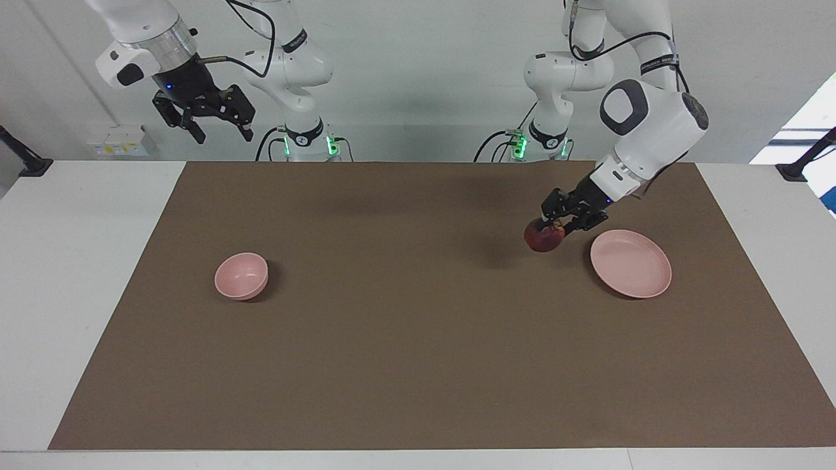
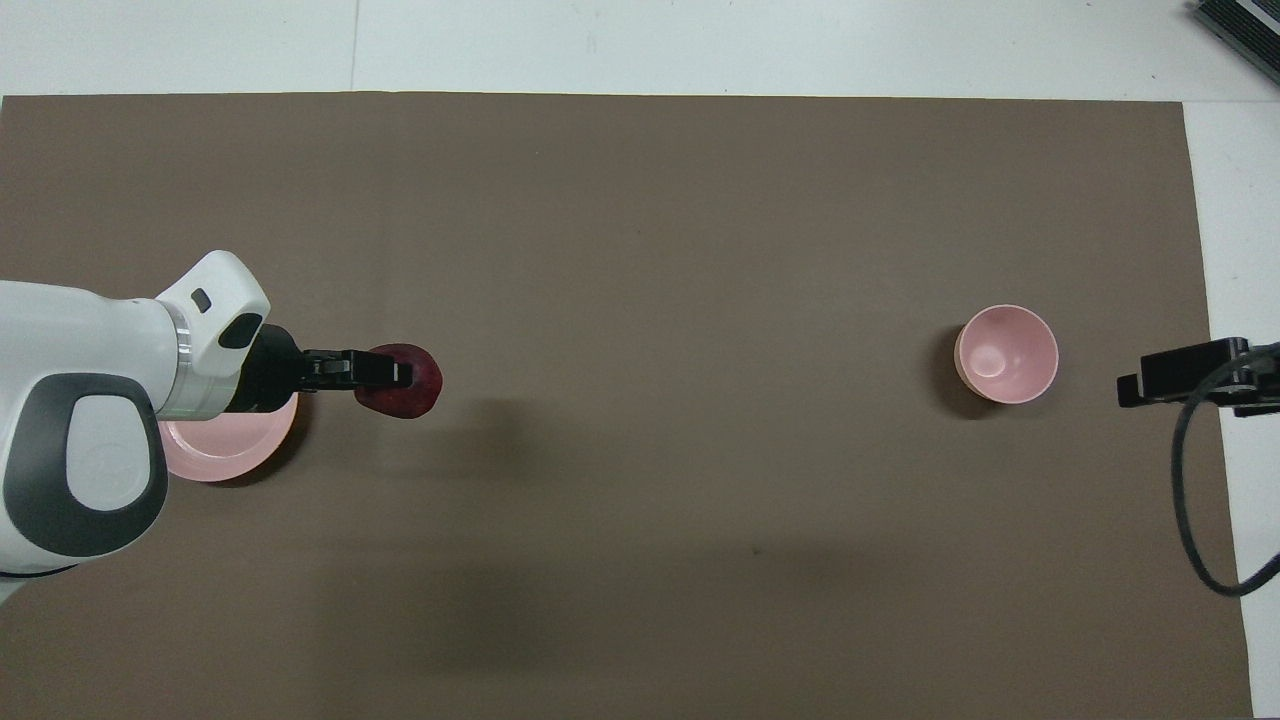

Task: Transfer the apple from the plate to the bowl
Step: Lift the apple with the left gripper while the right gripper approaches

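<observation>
A brown mat (image 1: 418,365) covers most of a white desk (image 1: 78,274), leaving pale margins at both ends. A small white box (image 1: 117,140) sits by the wall, and black clamps (image 1: 26,163) grip the desk's corners.

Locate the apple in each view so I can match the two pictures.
Facing view: the apple hangs in the left gripper, over the brown mat beside the plate.
Overhead view: the apple shows at the left gripper's tip, beside the plate.
Shared landmark: the plate.
</observation>
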Tool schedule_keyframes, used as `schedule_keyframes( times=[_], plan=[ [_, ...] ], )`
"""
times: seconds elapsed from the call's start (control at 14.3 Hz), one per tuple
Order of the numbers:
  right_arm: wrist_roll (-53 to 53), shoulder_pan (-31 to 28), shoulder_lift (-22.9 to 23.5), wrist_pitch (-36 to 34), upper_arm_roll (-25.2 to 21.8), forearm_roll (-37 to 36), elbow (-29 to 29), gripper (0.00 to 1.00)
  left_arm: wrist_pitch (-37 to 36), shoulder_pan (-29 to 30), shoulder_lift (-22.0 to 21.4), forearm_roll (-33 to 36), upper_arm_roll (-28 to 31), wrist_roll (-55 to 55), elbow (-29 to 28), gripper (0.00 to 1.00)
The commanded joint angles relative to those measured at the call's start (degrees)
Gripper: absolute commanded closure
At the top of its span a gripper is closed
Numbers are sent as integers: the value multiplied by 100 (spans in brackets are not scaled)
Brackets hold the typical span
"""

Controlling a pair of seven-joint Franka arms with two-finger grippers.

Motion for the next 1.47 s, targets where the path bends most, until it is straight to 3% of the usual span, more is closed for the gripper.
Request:
schedule_keyframes(
  times=[0.0, 0.42, 0.63, 1.12, 1.4],
  plan=[
    [737, -85, -12, 206, 39, 599, -292, 0, -130, -21, -20, -821, -220, -150, 99, 100],
    [2548, -85, 251, 251, 39, 1848, -372, 0, 177, 5, -11, -2167, -1001, -739, 205, 100],
    [3243, -67, 550, 312, 39, 2463, -372, 0, 1046, -4, -11, -2641, -1493, -1073, 196, 100],
    [4229, -32, 1332, 593, 39, 4168, -390, 0, 2733, 5, -11, -4619, -2566, -1065, 275, 100],
    [4493, 117, 1631, 989, 47, 4748, -433, 0, 3131, 23, -29, -5086, -2778, -1056, 345, 100]
  ],
)
